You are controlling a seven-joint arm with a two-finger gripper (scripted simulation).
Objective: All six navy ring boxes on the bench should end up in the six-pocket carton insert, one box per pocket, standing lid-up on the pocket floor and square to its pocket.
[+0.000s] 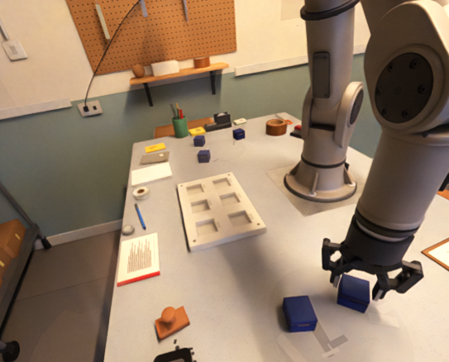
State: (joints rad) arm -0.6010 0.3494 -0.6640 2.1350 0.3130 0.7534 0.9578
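Only five navy ring boxes are in view, and the arm may hide another. One box point(353, 292) stands on the near right of the bench, its top partly covered by my gripper point(357, 285), which is open around it and holds nothing. A second box point(299, 313) stands just left of it, apart. Three more stand at the far end: one point(203, 155), one point(199, 141) and one point(239, 133). The white six-pocket insert point(219, 208) lies mid-bench with all pockets empty.
A green pencil cup point(180, 126) stands at the far edge with a tape roll point(276, 126) and small items. Papers, a pen point(139, 215) and a booklet point(138, 258) line the left side. An orange stamp point(170, 321) sits near the front. My arm's base point(321, 182) stands right of the insert.
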